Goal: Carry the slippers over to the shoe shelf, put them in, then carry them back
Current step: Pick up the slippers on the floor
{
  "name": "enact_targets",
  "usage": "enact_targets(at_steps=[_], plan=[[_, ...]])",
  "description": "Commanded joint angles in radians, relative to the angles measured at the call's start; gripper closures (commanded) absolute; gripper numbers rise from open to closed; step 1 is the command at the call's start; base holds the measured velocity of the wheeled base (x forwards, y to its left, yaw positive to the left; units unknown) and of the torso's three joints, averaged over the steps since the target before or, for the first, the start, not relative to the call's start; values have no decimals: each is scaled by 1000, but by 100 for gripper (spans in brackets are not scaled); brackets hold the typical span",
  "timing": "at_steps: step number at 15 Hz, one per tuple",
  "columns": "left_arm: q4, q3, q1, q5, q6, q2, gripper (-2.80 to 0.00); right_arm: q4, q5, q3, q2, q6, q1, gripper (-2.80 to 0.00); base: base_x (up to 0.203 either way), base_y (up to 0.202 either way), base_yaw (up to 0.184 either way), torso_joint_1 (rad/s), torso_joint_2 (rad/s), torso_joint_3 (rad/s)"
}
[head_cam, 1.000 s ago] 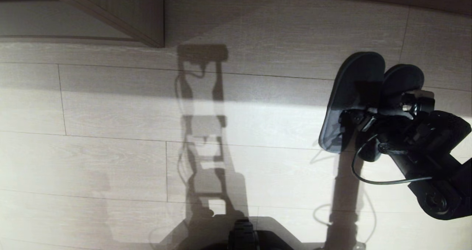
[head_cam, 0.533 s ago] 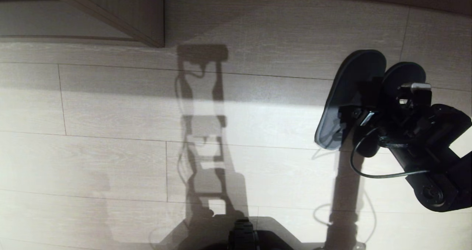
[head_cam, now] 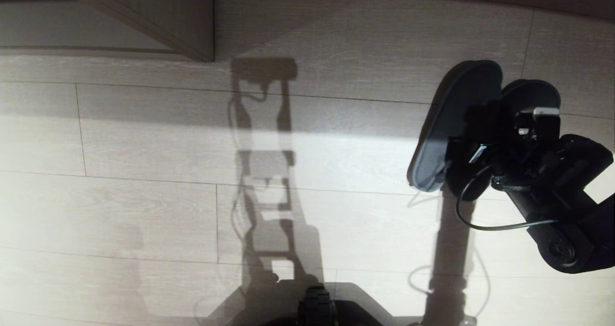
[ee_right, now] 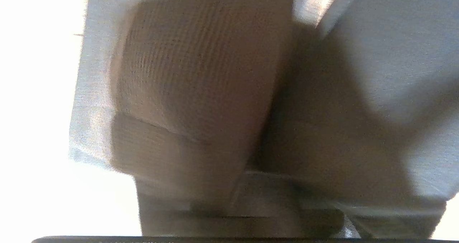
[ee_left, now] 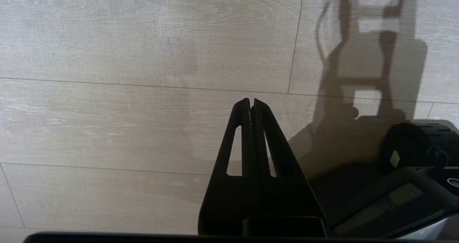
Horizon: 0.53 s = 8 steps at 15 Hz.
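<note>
Presently the slippers (head_cam: 451, 124) are seen at the right of the head view, side by side and roughly flat, toes pointing away from the robot, over the pale plank floor (head_cam: 144, 196). The right pincer (head_cam: 485, 141) is placed across the heel half of the pair and is pinched onto the slippers, with its dark body and a looping cable (head_cam: 473, 220) trailing toward the robot. The larger visible sole lies on the left side of the pincer, while the second slipper's rounded end shows just beyond the wrist housing on the right. Whether the heels touch the floor cannot be told. In the right wrist view the frame is filled by the ribbed slipper (ee_right: 200, 85) surface close against the camera; the fingers themselves cannot be made out there.

A corner of the shoe shelf (head_cam: 187, 23) is noted at the upper left of the head view, well apart from the slippers.

The left pincer (ee_left: 251, 101) is seen in the left wrist view, hanging over bare floor beside the robot's base (ee_left: 416, 153), its two fingers pressed together and nothing between them.
</note>
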Motion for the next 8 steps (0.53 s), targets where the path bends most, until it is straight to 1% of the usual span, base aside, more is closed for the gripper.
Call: enact_targets(at_steps=[1,5,6,8], plan=[[0,2,0,0,-1,-1,0,-8,11,10,3,3,-11,0,0,0,0,0,0,0],[0,2,0,0,-1,-1,0,-8,29,61,-15,9,-28,0,0,0,0,0,0,0],[0,2,0,0,-1,-1,0,-8,36,84,-61,11,-29,0,0,0,0,0,0,0],[0,2,2,0,-1,-1,0,-2,83,149,-156,16,-29,0,0,0,0,0,0,0]])
